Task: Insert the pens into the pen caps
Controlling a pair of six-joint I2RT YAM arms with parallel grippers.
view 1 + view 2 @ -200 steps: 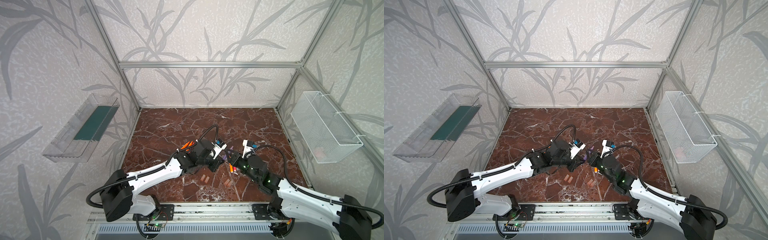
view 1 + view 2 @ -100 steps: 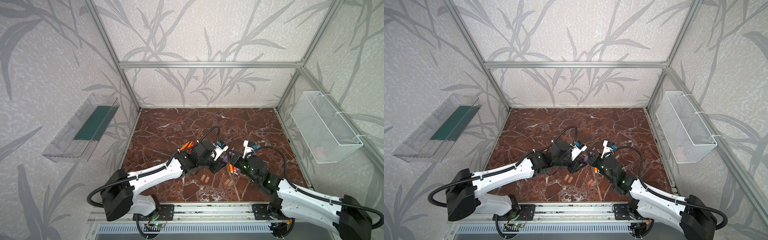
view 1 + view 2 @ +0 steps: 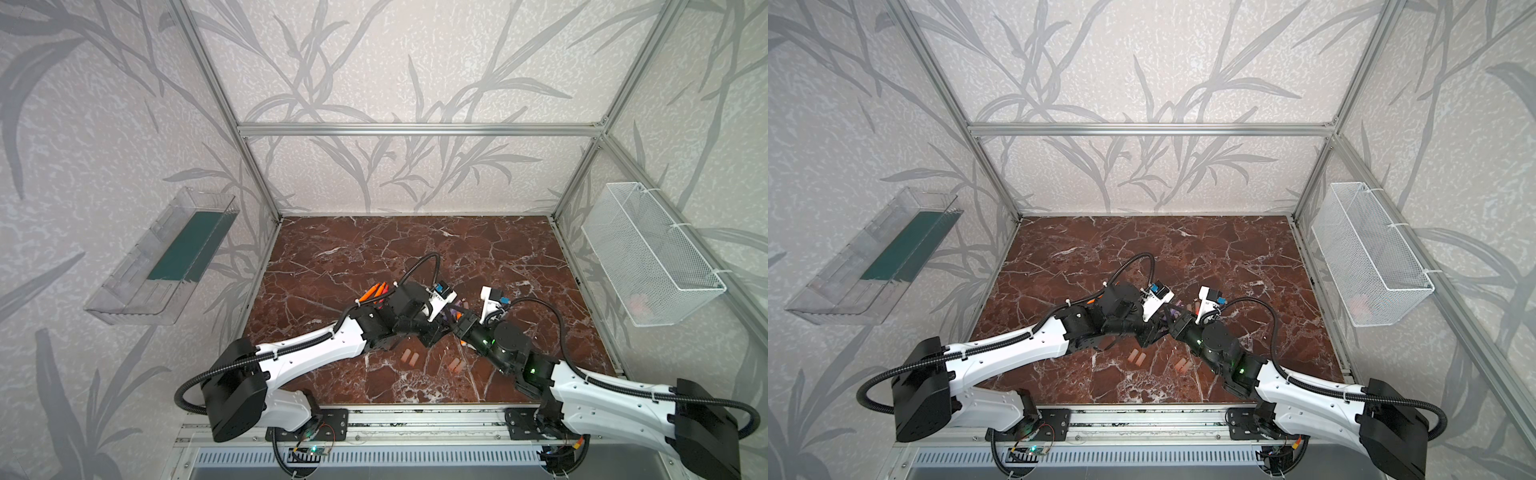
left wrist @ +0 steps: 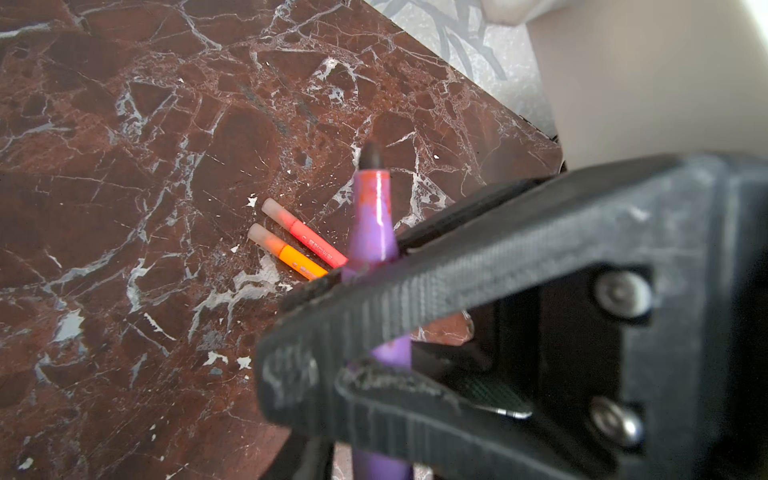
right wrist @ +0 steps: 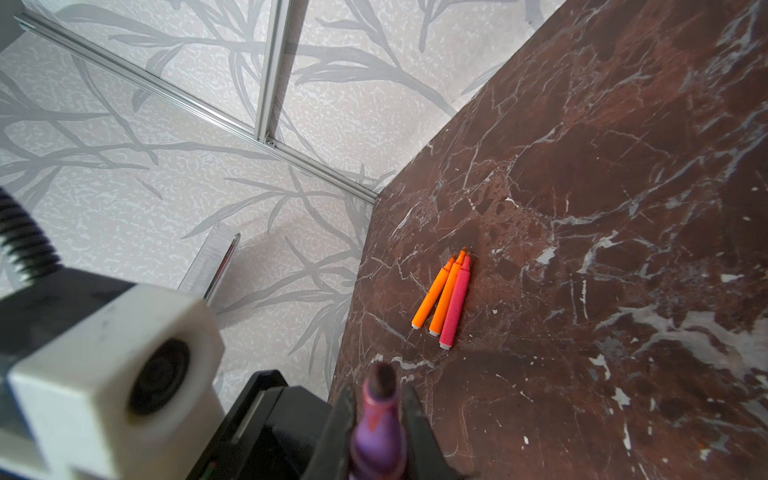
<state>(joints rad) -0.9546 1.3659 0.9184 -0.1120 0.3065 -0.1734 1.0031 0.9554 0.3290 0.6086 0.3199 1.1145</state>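
Pointing its dark tip away from the gripping fingers, the purple pen (image 5: 378, 442) is held by the right gripper (image 5: 379, 395), whose jaws are pressed against the barrel on either side. In the left wrist view the same pen is seen passing between those two black fingers (image 4: 415, 282), and orange-red smears are visible near its tip. The left gripper (image 3: 442, 325) is set close against the purple pen from the opposite side. Whether its jaws are clamped on the barrel or stand apart cannot be told, since its own fingers are almost wholly hidden. In both top views the purple pen is seen only as a small patch between the two gripper heads, over the marble table (image 3: 415, 249).

To the left of the purple pen and a little farther back, three uncapped pens (image 5: 446, 297) are laid side by side and touching. Two are orange and one is red-pink, with all tips at the same end. To the right of the purple pen and near it, two capped pens (image 4: 297, 243) are laid parallel, one red-pink and one orange, each fitted with a pale cap. Nearer the front rail (image 3: 415, 415) than the purple pen, four loose pen caps (image 3: 408, 356) are seen in two pairs. The caps of each pair are set just beside each other, and the pairs are apart.
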